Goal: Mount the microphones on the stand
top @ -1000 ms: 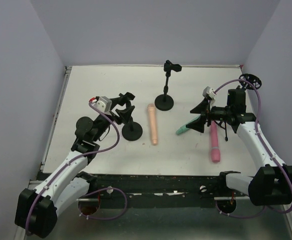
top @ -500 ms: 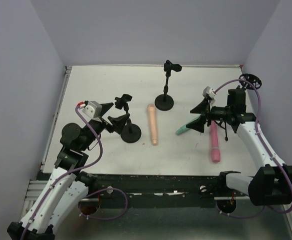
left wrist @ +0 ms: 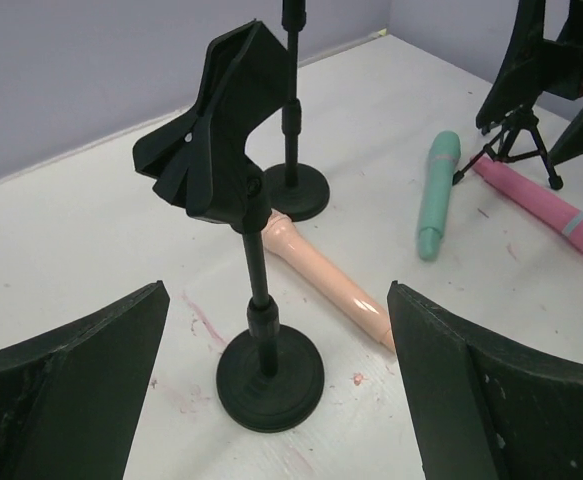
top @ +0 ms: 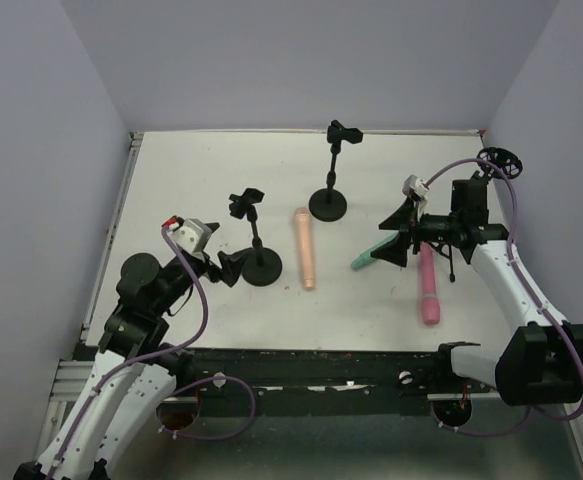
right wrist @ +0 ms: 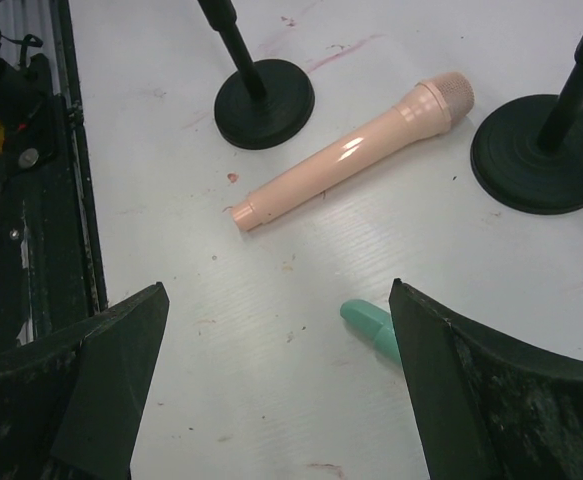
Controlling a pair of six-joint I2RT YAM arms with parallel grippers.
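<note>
We see all three microphones lying flat on the white desk [top: 171, 190]. The peach microphone [top: 304, 248] lies in the middle, its rounded head toward the far side, between the near-left stand [top: 260, 265] and the round base of the far stand [top: 328, 204]. The mint-teal microphone [top: 363, 261] lies to its right, partly hidden under the right arm in the top view. The pink microphone [top: 428, 287] lies further right, lengthwise from near to far, and the left wrist view shows its far part beside the legs of a tripod stand [left wrist: 516, 140].

The left claw [top: 223, 267] is raised high, just left of the near-left stand's base. From its wrist we see both fingers [left wrist: 71, 380] spread wide with nothing between them. The stand rises ahead of them, apart from both, with its black clip [left wrist: 221, 125] tilted on top.

The right claw [top: 396, 233] hovers above the mint-teal microphone. Its fingers [right wrist: 81, 380] are likewise spread wide and hold nothing, and the microphone's narrow tip shows on the desk between them.
</note>
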